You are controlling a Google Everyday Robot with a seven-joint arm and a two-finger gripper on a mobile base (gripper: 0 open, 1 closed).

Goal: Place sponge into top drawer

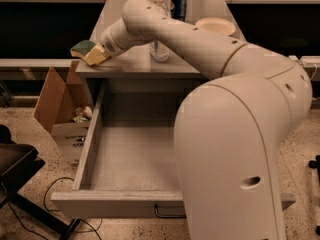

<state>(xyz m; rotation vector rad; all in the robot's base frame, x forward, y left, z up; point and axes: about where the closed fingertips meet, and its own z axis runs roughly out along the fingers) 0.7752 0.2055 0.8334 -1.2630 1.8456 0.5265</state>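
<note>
The sponge (82, 47) shows its dark green top at the left front corner of the grey counter (135, 64). My off-white gripper (94, 58) is right against the sponge's near right side, at the counter's edge. The sponge's yellow base is hard to tell apart from the gripper. The top drawer (90, 149) is pulled wide open below the counter, and its inside is bare grey. Its dark handle (167, 214) shows under the front panel. My arm's bulk hides the drawer's right part.
On the counter behind the arm stand a clear bottle (160, 51), a blue can (179, 5) and a white bowl (215, 26). An open cardboard box (57, 104) with trash sits on the floor to the drawer's left. A black chair base (17, 179) and cable are at the lower left.
</note>
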